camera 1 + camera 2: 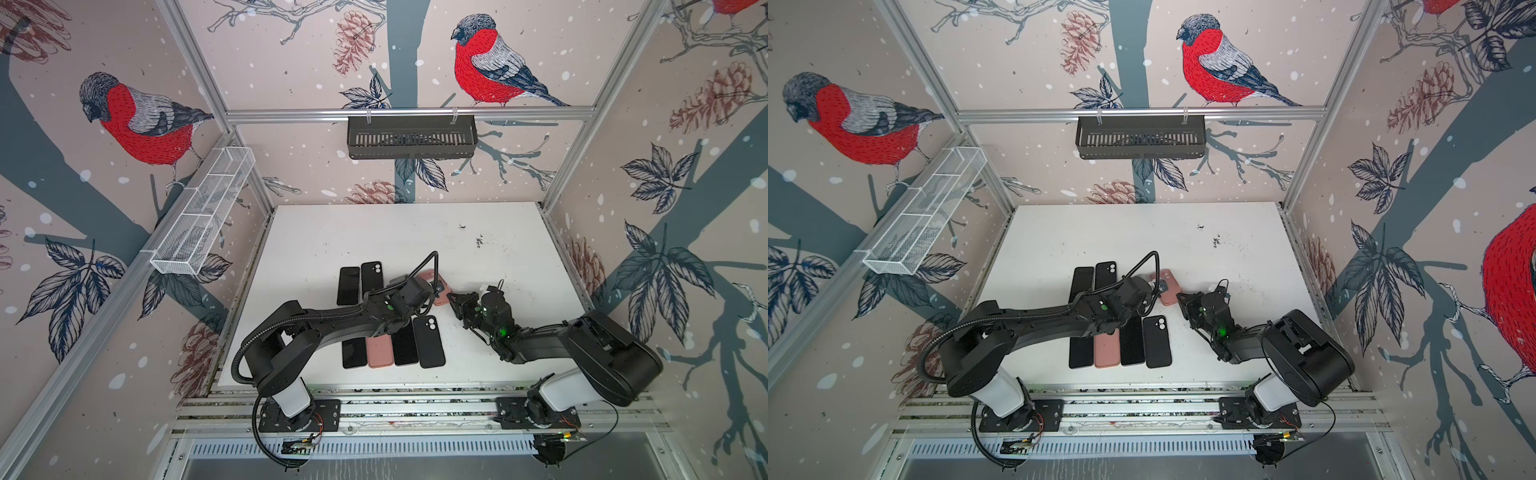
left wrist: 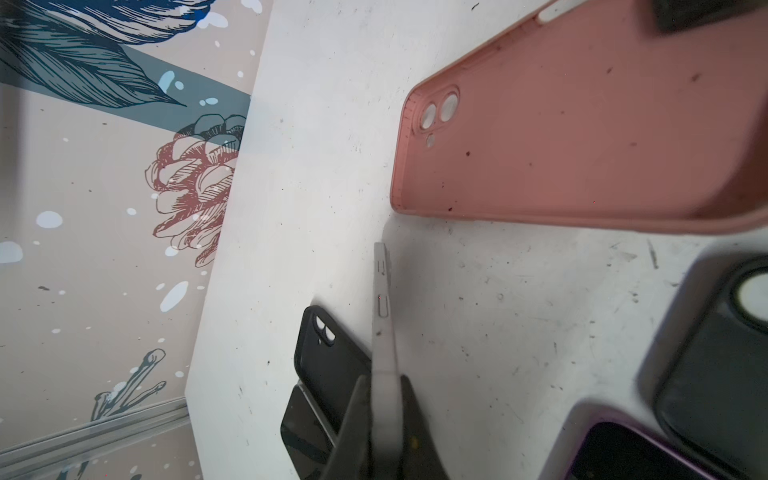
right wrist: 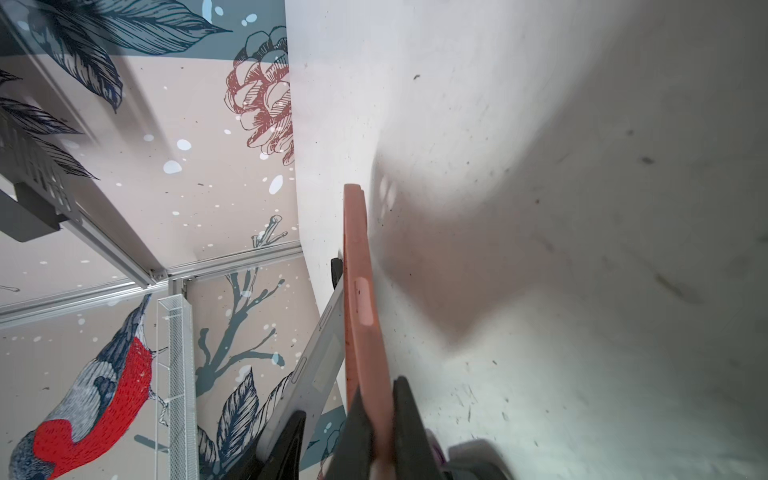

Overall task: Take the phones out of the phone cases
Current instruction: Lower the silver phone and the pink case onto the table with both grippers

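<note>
Over the table (image 1: pixel 374 232) middle: left gripper (image 2: pixel 384 388) pinched tight on the grey phone (image 2: pixel 382 316) edge, right gripper (image 3: pixel 378 395) pinched on the pink case (image 3: pixel 360 291) rim. Phone looks freed, case empty. Next, likely: set both down apart.

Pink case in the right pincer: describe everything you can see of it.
The pink case is a matte, soft-looking shell with rounded corners, speckled with dark dirt. Light shows through its camera cut-outs, so it looks empty. The right pincer, shut on one end, holds it off the table; nothing else appears to touch it.
</note>
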